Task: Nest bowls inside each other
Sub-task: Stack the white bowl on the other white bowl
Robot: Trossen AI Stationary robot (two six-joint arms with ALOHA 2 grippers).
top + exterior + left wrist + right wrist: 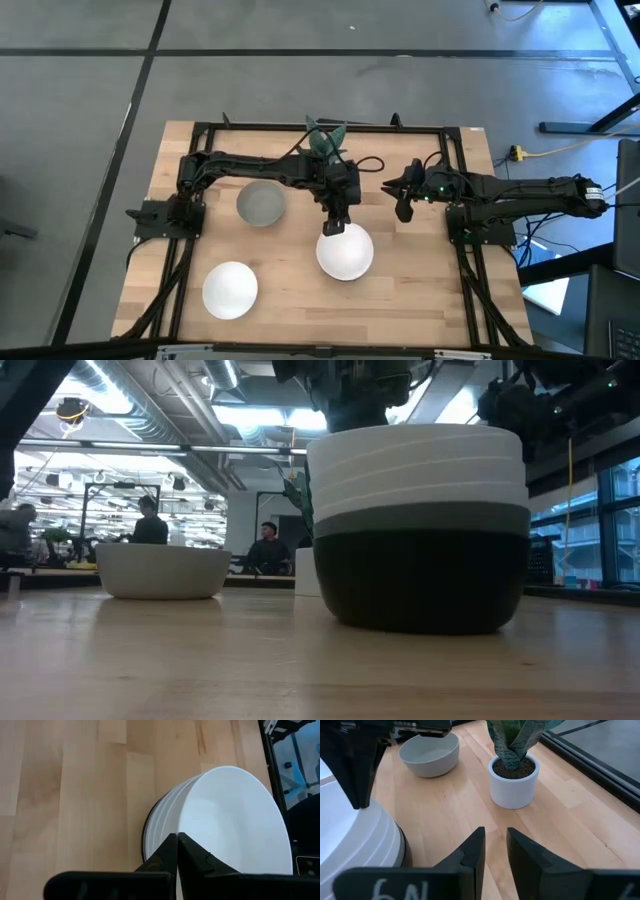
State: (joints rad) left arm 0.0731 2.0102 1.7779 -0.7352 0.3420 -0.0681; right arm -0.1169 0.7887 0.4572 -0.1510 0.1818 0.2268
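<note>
A stack of nested bowls stands right of the table's middle, with a black bowl at the bottom, a grey one above it and several white ones on top. A lone grey bowl sits upright to the far left of the stack. A lone white bowl sits near left. My left gripper is over the stack's far rim, shut on the top white bowl. My right gripper hovers open to the right of the stack, touching nothing. My left gripper pinches the top white bowl's rim on the stack's far side. One finger is inside the bowl and one outside. The fingers come from above, pointing down. The bowl sits nested in the stack, which rests on the table.
A small white pot with a green plant stands at the far edge, behind the stack. A black frame borders the wooden table. Bare wood lies between the bowls and along the near edge.
</note>
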